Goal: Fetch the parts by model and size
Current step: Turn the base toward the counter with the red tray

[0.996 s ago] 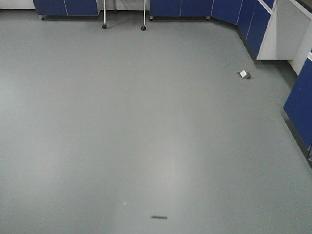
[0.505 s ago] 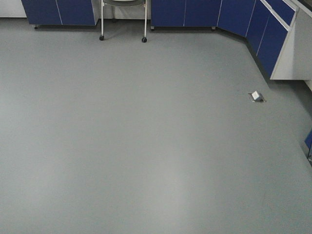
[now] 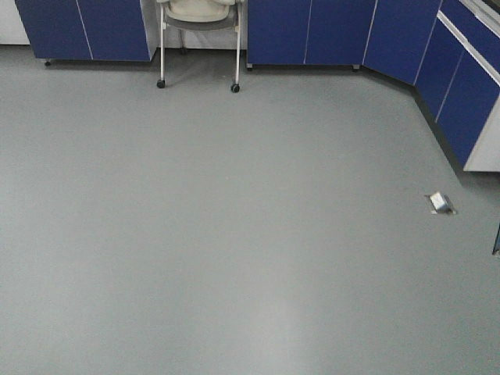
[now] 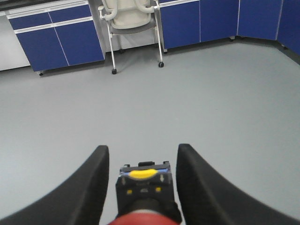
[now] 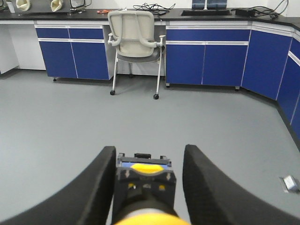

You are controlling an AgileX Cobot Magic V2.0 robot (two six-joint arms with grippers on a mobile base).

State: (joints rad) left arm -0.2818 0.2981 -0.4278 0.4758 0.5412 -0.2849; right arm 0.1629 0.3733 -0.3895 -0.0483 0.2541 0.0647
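Observation:
In the left wrist view my left gripper (image 4: 143, 149) holds nothing. Its black body and blue-grey base point forward between the black fingers (image 4: 96, 178), and my red wrist sits at the frame's bottom edge. In the right wrist view my right gripper (image 5: 150, 149) holds nothing. Both grippers hang above bare grey floor. Neither gripper appears in the front view.
A white wheeled office chair (image 5: 136, 33) stands ahead against blue cabinets (image 5: 206, 61) under a dark counter. More blue cabinets (image 3: 461, 86) line the right side. A small metal floor socket (image 3: 441, 203) is set in the grey floor at the right.
The front view has shifted: the chair and the far cabinets come further into the frame and sit lower. The floor socket slides down and right. The dark floor mark has left the view.

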